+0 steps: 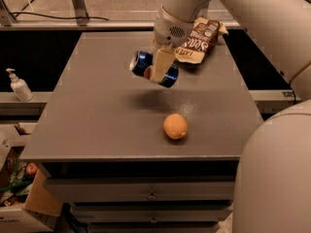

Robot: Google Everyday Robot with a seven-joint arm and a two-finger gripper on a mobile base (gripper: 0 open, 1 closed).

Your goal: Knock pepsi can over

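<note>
The pepsi can (144,64), blue with a silver top, lies on its side in the air above the grey table (97,106), silver end pointing left. My gripper (159,68) is shut on the pepsi can, its pale fingers (161,62) clamped across the can's middle. The can's shadow falls on the table below it. An orange fruit (175,126) sits on the table in front of the can, nearer the front edge.
A brown snack bag (199,41) lies at the back right of the table, just behind my gripper. My white arm (252,18) reaches in from the upper right. A white pump bottle (18,85) stands on a ledge to the left.
</note>
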